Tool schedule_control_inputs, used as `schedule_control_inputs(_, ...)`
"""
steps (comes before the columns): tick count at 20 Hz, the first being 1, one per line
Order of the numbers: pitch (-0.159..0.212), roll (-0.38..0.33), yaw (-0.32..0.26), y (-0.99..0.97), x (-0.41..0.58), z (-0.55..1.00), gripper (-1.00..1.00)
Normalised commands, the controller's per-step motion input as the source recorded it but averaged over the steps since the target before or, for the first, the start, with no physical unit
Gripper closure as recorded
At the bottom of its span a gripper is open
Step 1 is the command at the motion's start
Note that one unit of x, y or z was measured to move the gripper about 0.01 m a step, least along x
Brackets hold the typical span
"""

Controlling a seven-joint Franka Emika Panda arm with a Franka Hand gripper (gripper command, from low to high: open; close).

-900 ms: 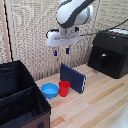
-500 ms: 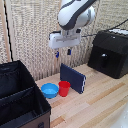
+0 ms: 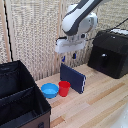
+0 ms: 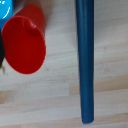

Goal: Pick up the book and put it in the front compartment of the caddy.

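Note:
The dark navy book (image 3: 73, 77) stands upright on its edge on the wooden table, leaning a little, beside the red cup (image 3: 64, 88). My gripper (image 3: 69, 57) hangs just above the book's top edge, fingers apart and open, holding nothing. In the wrist view the book's edge (image 4: 85, 60) shows as a narrow blue strip running across the planks, with the red cup (image 4: 24, 46) beside it. The black fabric caddy (image 3: 15, 80) stands at the exterior view's left. A divider splits it, and the front compartment (image 3: 22, 107) is the section nearer the camera.
A blue bowl (image 3: 50, 90) touches the red cup on the caddy's side. A black hard-cased appliance (image 3: 110, 52) sits at the exterior view's right, behind the book. A slatted wall runs behind the table.
The gripper has come down and shifted slightly toward the exterior view's right, closer to the book's top edge. The book, cup and bowl have not moved.

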Motion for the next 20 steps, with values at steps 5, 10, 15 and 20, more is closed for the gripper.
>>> schedule_control_inputs(5,0.000,-0.029,0.082,-0.17,0.104,-0.37,-1.00)
schedule_control_inputs(10,0.006,-0.062,0.088,-0.21,0.042,-0.34,-1.00)
schedule_control_inputs(15,0.010,-0.071,0.116,-0.19,0.026,-0.27,-1.00)
schedule_control_inputs(20,0.013,-0.064,0.190,-0.11,0.091,-0.15,1.00)
